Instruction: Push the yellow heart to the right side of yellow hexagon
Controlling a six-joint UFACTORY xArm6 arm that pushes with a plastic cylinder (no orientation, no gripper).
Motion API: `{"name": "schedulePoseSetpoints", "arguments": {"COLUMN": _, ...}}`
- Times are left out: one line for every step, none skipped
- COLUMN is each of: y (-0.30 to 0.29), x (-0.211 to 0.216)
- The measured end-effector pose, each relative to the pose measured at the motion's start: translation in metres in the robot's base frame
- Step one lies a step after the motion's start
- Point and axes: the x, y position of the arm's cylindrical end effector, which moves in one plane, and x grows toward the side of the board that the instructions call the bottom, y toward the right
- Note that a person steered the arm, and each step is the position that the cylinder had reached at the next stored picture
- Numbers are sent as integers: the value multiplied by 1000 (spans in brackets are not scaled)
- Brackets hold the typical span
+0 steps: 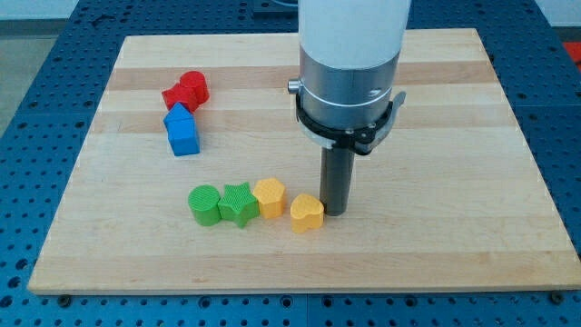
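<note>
The yellow heart point(306, 213) lies near the board's bottom middle. The yellow hexagon point(270, 197) sits just to its left and slightly higher, nearly touching it. My tip point(335, 212) rests on the board right beside the heart's right edge, close to touching it. The dark rod hangs from the large white and grey arm body above.
A green star point(238, 203) and a green cylinder point(205, 204) continue the row to the left of the hexagon. A blue triangle, a blue cube and two red blocks point(186, 90) lie at the upper left. The wooden board point(454, 182) sits on a blue perforated table.
</note>
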Motion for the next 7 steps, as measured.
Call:
{"name": "schedulePoseSetpoints", "arguments": {"y": 5, "x": 29}}
{"name": "schedulePoseSetpoints", "arguments": {"y": -4, "x": 58}}
{"name": "schedulePoseSetpoints", "arguments": {"y": -18, "x": 58}}
{"name": "schedulePoseSetpoints", "arguments": {"y": -18, "x": 45}}
{"name": "schedulePoseSetpoints", "arguments": {"y": -18, "x": 27}}
{"name": "schedulePoseSetpoints", "arguments": {"y": -18, "x": 16}}
{"name": "schedulePoseSetpoints", "arguments": {"y": -18, "x": 16}}
